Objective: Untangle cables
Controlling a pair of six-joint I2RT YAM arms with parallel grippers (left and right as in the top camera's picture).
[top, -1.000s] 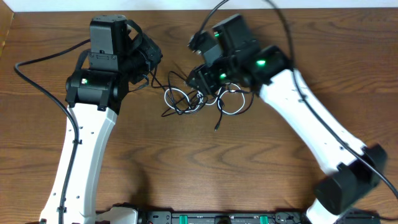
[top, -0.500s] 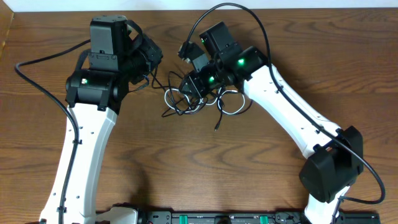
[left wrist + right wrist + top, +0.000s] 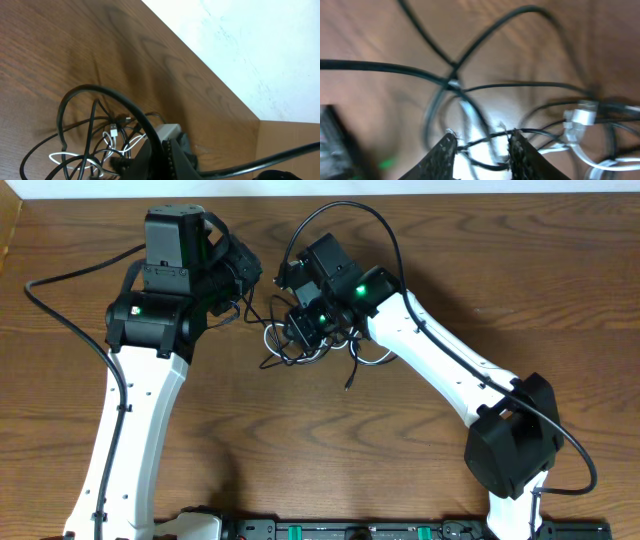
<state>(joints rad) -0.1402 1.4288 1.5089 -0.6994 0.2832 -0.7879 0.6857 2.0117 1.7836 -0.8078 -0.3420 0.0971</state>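
1. Two arms work one tangle: the cables (image 3: 283, 348) lie heaped on the table (image 3: 300, 450), toward its far edge, between the arms.
2. The left gripper (image 3: 238, 278) sits just left of the heap with its fingers pressed together. Can't tell if a cord is trapped. A thin black strand (image 3: 252, 310) runs from under it into the heap.
3. The right gripper (image 3: 482, 147) is above the heap, fingers (image 3: 447, 152) partly open.
4. A thin black cord (image 3: 480, 135) crosses from tip to tip. The white cord (image 3: 580, 120) lies outside the gap and its plug lies off to one side. The gap is far wider than either cord.
5. One black tail (image 3: 350, 375) trails out of the heap toward the near edge, its plug end lying free on the wood.
6. The right arm's thick lead (image 3: 340, 210) arcs above the heap, apart from the thin cords.
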